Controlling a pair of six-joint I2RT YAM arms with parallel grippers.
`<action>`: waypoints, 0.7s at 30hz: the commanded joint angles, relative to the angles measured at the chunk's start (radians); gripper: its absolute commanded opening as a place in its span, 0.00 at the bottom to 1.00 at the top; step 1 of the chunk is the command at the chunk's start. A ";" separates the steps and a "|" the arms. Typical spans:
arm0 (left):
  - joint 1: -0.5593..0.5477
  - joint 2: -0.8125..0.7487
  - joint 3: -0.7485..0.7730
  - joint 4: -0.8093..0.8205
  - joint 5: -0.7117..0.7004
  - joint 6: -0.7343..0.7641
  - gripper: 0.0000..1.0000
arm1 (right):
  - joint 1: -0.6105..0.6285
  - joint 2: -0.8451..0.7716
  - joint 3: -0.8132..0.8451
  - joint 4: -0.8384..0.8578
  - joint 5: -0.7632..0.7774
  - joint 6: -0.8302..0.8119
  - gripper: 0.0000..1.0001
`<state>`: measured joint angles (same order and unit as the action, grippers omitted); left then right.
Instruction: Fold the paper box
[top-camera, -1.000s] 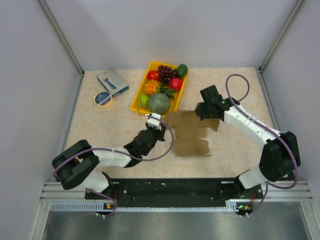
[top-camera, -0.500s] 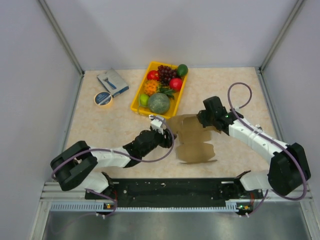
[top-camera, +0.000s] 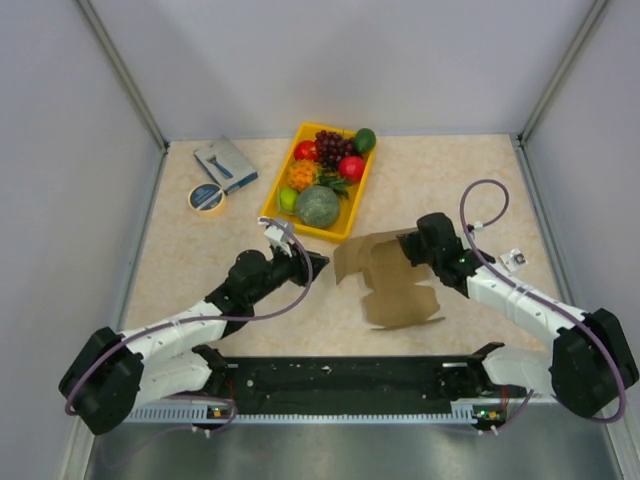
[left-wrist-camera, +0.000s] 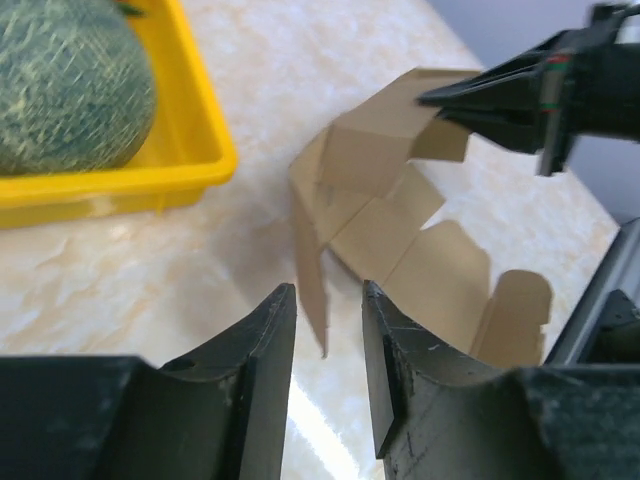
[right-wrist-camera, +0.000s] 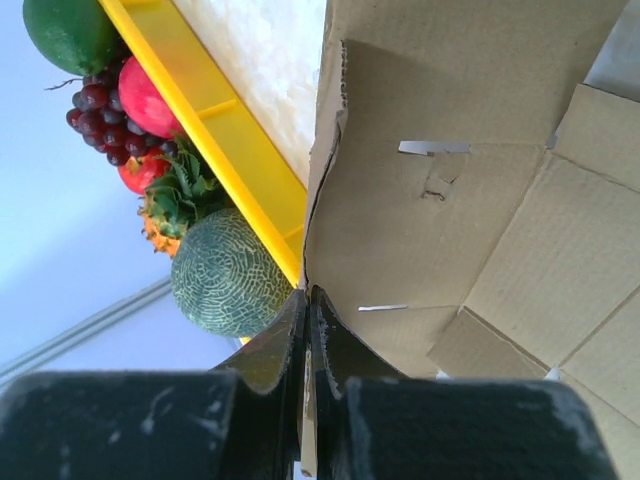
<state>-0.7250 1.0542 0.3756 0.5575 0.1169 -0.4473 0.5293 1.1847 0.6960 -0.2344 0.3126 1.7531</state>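
Observation:
The paper box (top-camera: 388, 285) is a brown cardboard sheet lying partly folded between the arms, its far and left flaps raised. My right gripper (top-camera: 410, 246) is shut on the edge of the raised far flap; the right wrist view shows cardboard (right-wrist-camera: 450, 190) pinched between the fingertips of that gripper (right-wrist-camera: 308, 292). My left gripper (top-camera: 320, 262) stands open just left of the box's left flap. In the left wrist view that flap's edge (left-wrist-camera: 310, 270) hangs in line with the gap of the left gripper (left-wrist-camera: 327, 290), untouched by either finger. The right gripper (left-wrist-camera: 445, 97) also appears there, on the box's top edge.
A yellow tray (top-camera: 272, 214) of fruit, with a green melon (top-camera: 317, 206) at its near end, stands just beyond the box. A tape roll (top-camera: 206, 197) and a blue-grey packet (top-camera: 225, 163) lie at the far left. Walls close in both sides.
The left gripper opened, let go of the box's left flap and drew back left. The right gripper carried the box to the right and nearer.

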 joint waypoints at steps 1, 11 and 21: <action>0.070 0.084 0.032 -0.094 0.055 -0.037 0.35 | 0.017 -0.065 -0.061 0.144 0.028 -0.062 0.00; 0.076 0.371 0.229 -0.153 0.161 0.028 0.40 | 0.017 -0.120 -0.142 0.282 0.002 -0.144 0.00; 0.046 0.481 0.238 0.047 0.360 0.121 0.51 | 0.018 -0.183 -0.288 0.414 -0.046 -0.256 0.00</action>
<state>-0.6537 1.5028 0.5884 0.4625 0.3565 -0.3794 0.5350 1.0275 0.4362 0.0925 0.2920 1.5551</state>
